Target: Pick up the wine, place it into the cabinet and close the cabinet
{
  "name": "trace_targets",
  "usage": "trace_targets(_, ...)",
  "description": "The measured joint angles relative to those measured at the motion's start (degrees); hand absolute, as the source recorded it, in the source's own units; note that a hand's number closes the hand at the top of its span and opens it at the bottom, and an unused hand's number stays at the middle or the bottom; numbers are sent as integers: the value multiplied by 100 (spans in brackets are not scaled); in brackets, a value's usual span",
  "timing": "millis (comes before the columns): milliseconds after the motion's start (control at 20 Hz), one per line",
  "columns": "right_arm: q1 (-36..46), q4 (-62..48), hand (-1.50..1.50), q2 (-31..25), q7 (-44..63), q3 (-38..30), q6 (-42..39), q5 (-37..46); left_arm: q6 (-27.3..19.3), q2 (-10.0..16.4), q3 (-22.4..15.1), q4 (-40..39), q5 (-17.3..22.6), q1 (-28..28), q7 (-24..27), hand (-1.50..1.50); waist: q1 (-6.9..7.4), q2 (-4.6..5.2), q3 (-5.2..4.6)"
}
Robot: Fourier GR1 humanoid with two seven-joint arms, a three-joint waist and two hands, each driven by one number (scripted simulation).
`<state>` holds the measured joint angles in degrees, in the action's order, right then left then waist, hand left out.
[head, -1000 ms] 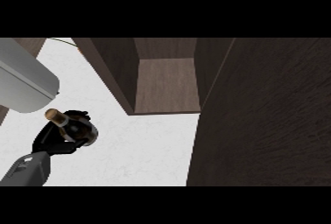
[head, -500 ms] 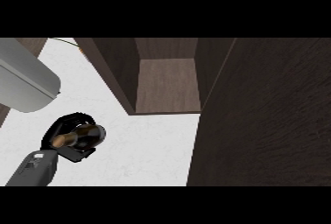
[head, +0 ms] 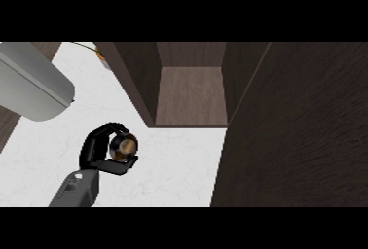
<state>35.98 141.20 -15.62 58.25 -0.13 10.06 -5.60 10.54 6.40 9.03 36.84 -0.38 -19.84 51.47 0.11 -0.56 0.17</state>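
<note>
Our left hand [head: 93,146] is curled round the wine bottle [head: 126,145], held above the counter [head: 173,165] with its top pointing up at us, and the open cabinet [head: 191,95] lies ahead, to its right.

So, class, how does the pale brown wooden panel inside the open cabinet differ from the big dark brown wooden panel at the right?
The pale brown inside panel is lighter and framed by the cabinet's walls; the dark brown right panel is darker and looks larger, filling the view's right. Both show wood grain.
</note>
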Motion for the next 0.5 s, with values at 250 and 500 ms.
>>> trace_targets(250, -68, 19, -150, -24, 27, -31, -11, -26, -450, -434, -398, 1183, 155, 304, -345, 150, 18, -8, -6)
trace_targets(500, -173, -9, -150, -3, -34, -89, -44, -61, -706, -577, -1115, 2513, 669, 515, -1325, 150, 21, -4, -8)
